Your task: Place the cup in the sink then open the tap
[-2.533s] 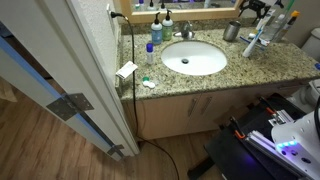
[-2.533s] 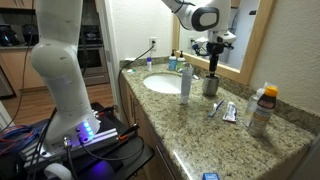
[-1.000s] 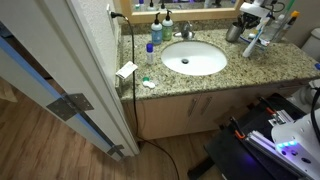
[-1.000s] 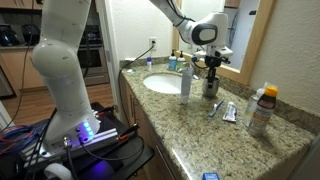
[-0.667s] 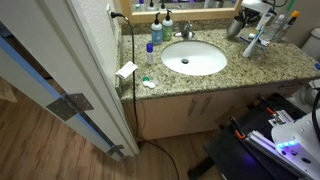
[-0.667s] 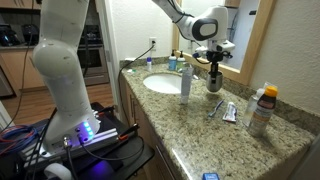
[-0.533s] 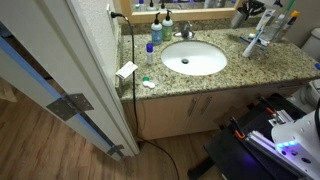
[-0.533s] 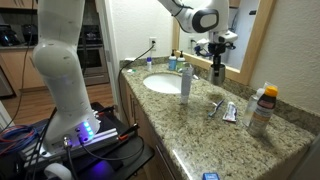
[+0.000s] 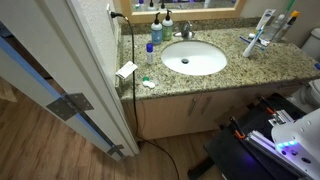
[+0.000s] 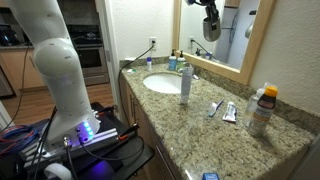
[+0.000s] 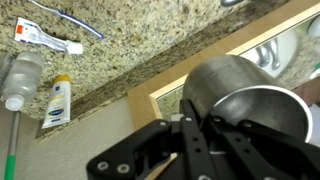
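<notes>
The cup is a dark grey metal cylinder. My gripper is shut on its wall, the black fingers clamping the rim. In an exterior view the gripper holds the cup high in front of the mirror, well above the counter and to the right of the sink. Gripper and cup are both out of sight in an exterior view that shows the round white sink with nothing in it. The chrome tap stands behind the basin.
A blue-capped bottle stands on the granite by the basin. On the counter lie a toothpaste tube, a toothbrush and a yellow tube. The wooden mirror frame is close behind the gripper. An open door stands beside the vanity.
The gripper has closed on the cup and lifted it off the counter, rising up past the mirror frame and out of one exterior view.
</notes>
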